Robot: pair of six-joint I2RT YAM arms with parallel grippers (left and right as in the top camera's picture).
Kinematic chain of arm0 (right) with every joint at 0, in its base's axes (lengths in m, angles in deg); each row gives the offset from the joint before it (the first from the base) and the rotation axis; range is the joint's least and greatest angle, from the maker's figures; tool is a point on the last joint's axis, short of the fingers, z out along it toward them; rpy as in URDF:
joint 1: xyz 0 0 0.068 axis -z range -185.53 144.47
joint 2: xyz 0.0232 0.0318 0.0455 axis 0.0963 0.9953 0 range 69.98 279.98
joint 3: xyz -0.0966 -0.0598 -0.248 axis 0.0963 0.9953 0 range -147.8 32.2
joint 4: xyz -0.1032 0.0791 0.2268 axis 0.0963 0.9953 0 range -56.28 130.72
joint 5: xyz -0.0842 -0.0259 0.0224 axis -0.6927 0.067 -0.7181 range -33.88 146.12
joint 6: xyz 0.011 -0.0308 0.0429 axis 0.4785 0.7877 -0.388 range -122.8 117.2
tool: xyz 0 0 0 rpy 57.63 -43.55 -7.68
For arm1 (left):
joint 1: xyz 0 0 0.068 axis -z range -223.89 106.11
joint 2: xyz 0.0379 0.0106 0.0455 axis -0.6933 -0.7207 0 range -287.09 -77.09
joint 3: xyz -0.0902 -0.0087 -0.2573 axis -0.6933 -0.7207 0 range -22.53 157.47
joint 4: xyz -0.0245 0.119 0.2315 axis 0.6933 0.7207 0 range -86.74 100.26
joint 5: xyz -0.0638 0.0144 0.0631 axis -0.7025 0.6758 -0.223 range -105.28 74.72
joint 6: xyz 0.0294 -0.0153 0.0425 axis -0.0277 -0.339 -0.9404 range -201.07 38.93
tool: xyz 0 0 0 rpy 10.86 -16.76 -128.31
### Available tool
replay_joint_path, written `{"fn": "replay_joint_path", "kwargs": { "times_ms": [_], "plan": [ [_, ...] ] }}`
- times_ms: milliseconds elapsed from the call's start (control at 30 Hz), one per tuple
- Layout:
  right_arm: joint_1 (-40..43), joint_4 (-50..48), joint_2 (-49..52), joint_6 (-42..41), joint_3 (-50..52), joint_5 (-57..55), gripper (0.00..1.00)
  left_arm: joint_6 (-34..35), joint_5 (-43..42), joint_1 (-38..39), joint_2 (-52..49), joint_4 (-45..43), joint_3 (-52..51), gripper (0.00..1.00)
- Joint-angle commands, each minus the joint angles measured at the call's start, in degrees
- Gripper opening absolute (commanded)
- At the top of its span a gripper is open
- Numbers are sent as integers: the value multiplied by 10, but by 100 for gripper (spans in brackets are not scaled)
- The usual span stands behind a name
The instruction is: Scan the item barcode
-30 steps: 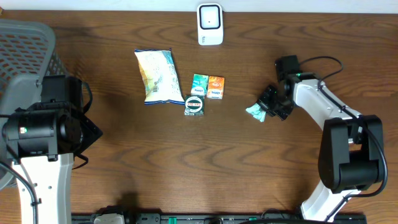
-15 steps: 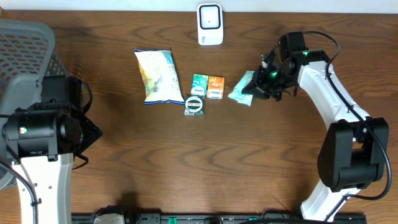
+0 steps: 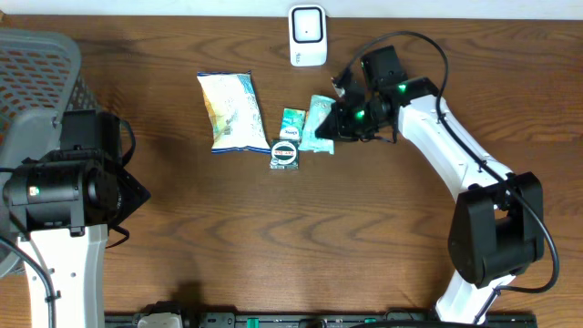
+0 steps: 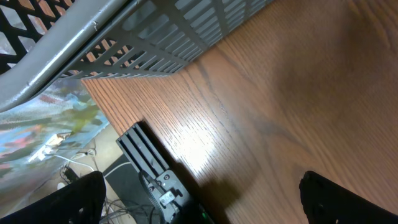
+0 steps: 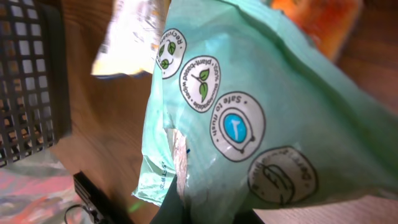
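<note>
The item is a mint-green soft pack (image 3: 319,123) with round printed badges, and it fills the right wrist view (image 5: 249,106). My right gripper (image 3: 342,122) is shut on its edge and holds it above the small boxes, below and slightly right of the white scanner (image 3: 308,36). In the wrist view the dark fingers (image 5: 186,208) pinch the pack's lower seam. No barcode shows on the visible face. My left gripper (image 4: 211,208) hangs open over bare wood at the table's left, nothing between its fingers.
A chip bag (image 3: 230,111), a green box (image 3: 291,120) and a dark box with a round label (image 3: 285,154) lie left of the held pack; an orange box (image 5: 317,15) peeks out behind it. A grey mesh basket (image 3: 36,64) stands at the far left.
The right arm has carried the green pack up and leftward, from the table's right side to over the small boxes, nearer the scanner. The left arm has not moved.
</note>
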Motion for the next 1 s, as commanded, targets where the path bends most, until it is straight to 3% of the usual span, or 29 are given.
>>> {"fn": "replay_joint_path", "kwargs": {
  "times_ms": [0, 233, 533, 967],
  "plan": [
    [-5, -7, -1, -15, -64, -11, 1, 7, 2, -2, 2, 3, 0, 98],
    [-5, 40, 54, -14, -241, -28, 1, 7, 2, -2, 2, 3, 0, 98],
    [10, 128, 246, 19, -539, -28, 1, 7, 2, -2, 2, 3, 0, 98],
    [35, -47, 376, -60, -575, 15, 1, 7, 2, -2, 2, 3, 0, 98]
  ]
}}
